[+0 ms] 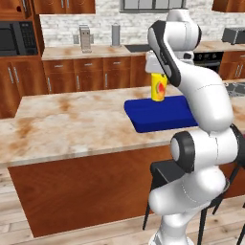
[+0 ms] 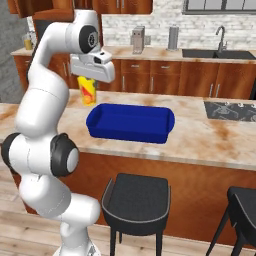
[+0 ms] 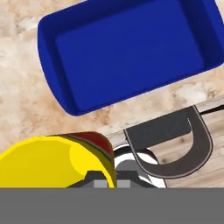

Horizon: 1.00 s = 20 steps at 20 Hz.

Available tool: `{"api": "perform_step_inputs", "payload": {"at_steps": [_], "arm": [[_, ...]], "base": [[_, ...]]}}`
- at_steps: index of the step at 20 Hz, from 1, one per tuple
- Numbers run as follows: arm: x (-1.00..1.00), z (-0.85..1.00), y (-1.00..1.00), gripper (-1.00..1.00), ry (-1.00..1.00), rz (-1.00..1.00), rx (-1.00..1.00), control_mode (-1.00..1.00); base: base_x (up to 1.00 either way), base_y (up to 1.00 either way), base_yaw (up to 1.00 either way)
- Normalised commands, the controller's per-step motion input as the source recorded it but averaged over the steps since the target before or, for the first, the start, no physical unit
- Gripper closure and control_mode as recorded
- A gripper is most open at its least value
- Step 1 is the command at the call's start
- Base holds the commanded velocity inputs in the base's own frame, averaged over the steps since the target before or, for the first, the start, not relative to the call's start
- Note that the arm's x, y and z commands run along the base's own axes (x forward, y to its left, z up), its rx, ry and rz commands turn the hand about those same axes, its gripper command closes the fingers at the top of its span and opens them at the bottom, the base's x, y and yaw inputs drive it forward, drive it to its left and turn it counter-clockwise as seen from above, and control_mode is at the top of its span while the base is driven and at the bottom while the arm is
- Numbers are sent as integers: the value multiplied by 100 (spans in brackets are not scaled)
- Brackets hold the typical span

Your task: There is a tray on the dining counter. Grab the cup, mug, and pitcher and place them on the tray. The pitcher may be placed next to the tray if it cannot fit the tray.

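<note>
- Gripping the cup (image 1: 158, 87) tight, the gripper (image 2: 89, 80) has its fingers clamped on the yellow tumbler and holds it up off the dining counter (image 1: 72, 124).
- Cup hangs upright in the air beside the tray's (image 2: 131, 131) end, red-orange mark facing out in both base views.
- Tray, bright blue, sits flat on the marble top near the counter's front edge.
- Down in the hand view, a dark stool (image 3: 175, 144) shows below the counter edge, with the yellow cup close at the lower left.

Marble dining counter (image 1: 72, 124) bearing blue tray (image 2: 130, 122).
</note>
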Motion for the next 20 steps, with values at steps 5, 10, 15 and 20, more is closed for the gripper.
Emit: {"api": "perform_step_inputs", "payload": {"at_steps": [5,10,15,20], "arm": [[49,-34,0,100,1,-12,0,-100],[34,-36,0,100,0,-8,0,-100],[30,-41,0,100,0,-6,0,-100],[20,-45,0,100,0,-4,0,-100]], "base": [[0,0,0],[0,0,0],[0,0,0],[0,0,0]]}}
